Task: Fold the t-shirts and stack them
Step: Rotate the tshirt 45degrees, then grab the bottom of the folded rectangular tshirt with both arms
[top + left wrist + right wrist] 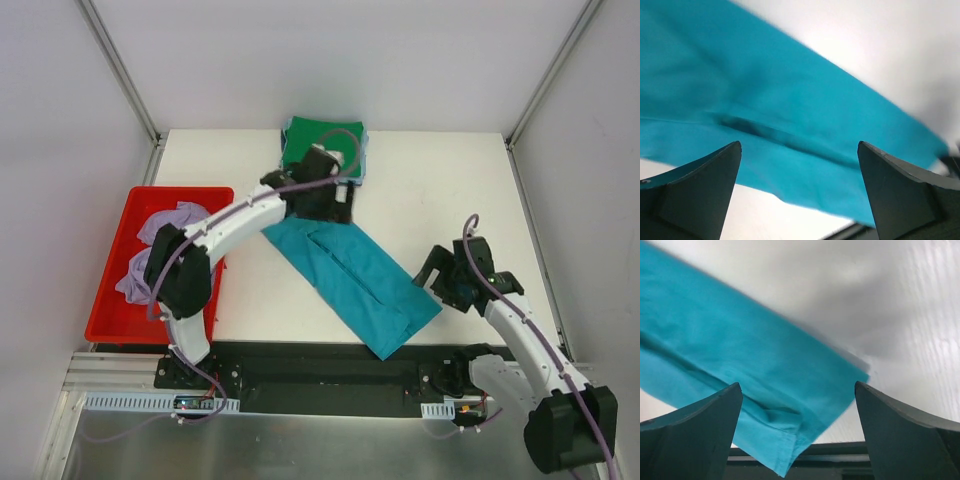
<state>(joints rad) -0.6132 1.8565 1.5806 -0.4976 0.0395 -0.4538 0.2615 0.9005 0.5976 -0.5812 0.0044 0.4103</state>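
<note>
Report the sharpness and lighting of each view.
Top external view: sharp and evenly lit, with the teal t-shirt crisp. Left wrist view: the shirt looks soft and smeared, its folds indistinct. Right wrist view: the shirt's edge is blurred and the table is bright and washed out.

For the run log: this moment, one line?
teal shirt: folded strip, flat | left claw: open, over it | right claw: open | green shirt: folded

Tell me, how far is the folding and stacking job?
Done: a folded green cotton t-shirt lies at the far edge. In hand: the teal cotton t-shirt, folded into a long strip, lies between the open left gripper and open right gripper. Left: crumpled lavender cotton t-shirts wait in the red plastic tray.
</note>
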